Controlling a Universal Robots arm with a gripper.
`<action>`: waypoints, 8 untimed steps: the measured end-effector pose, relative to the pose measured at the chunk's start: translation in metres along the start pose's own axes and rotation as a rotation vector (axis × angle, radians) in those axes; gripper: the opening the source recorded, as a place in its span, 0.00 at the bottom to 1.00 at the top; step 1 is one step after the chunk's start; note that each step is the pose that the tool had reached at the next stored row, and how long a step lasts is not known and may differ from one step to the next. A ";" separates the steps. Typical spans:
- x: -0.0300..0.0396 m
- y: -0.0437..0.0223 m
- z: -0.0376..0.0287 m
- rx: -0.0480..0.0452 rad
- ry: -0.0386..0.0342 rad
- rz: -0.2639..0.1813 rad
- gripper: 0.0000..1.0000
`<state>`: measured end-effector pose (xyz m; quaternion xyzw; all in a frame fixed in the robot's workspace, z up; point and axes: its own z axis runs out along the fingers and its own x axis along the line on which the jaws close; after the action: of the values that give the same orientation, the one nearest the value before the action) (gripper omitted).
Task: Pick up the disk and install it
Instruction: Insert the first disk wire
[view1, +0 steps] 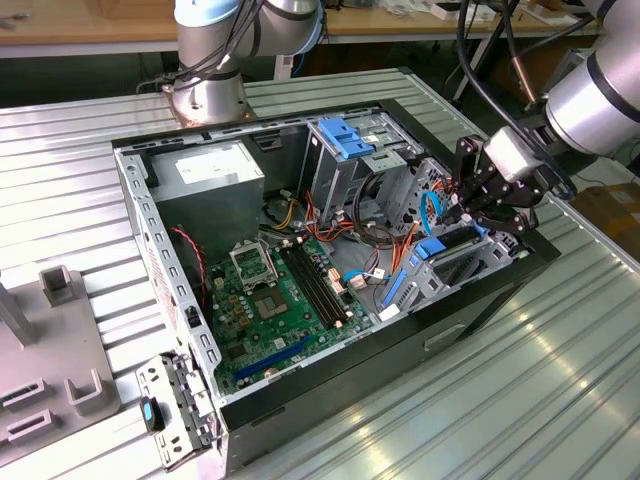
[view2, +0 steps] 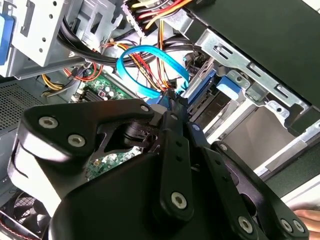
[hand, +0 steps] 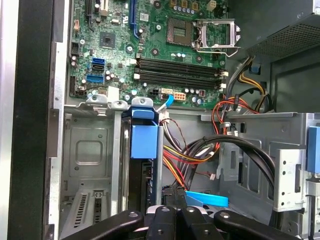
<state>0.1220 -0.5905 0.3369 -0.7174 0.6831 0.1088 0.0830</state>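
Disk (hand: 144, 142) stands edgewise, tight between bay walls (hand: 90, 150).

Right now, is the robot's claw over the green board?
No, the gripper is at the drive bay on the exterior view's right, apart from the green motherboard.

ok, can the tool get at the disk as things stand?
Probably yes. The tool is right beside the disk, which sits in the open bay with nothing over it; the blue cable loop and wire bundle crowd close.
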 end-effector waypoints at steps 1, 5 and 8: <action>-0.0001 0.0000 0.0001 0.0000 0.0000 0.000 0.11; -0.0006 0.0000 0.0002 0.0000 -0.0001 0.000 0.17; -0.0009 0.0000 0.0002 0.0011 -0.0193 -0.001 0.30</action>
<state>0.1220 -0.5896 0.3370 -0.7166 0.6820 0.1153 0.0900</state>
